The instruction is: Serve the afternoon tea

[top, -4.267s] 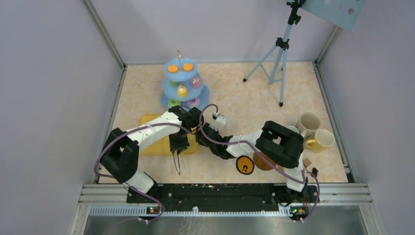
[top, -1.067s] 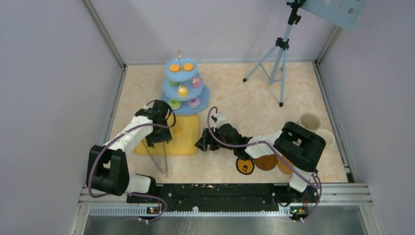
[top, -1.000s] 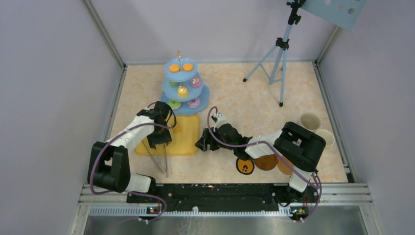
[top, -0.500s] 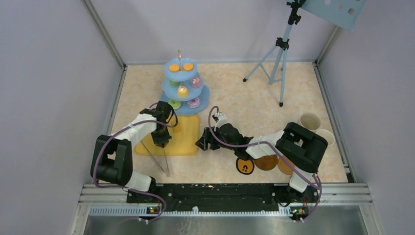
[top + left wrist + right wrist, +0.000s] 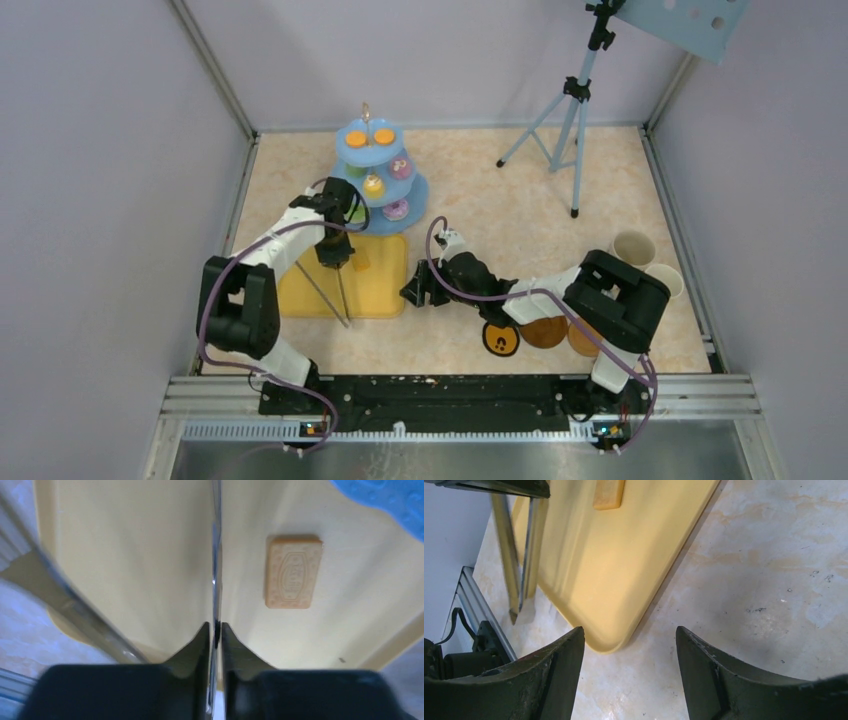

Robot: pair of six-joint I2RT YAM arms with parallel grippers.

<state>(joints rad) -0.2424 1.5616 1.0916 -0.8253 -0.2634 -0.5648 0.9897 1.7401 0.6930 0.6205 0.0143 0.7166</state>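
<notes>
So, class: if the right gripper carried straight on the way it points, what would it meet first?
Probably the edge of the yellow tray, lying just ahead of the open right gripper; its height above the table is unclear.

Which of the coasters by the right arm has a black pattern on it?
The leftmost coaster: black-rimmed, with dark marks on its orange face. The two plain brown coasters to its right show no pattern.
</notes>
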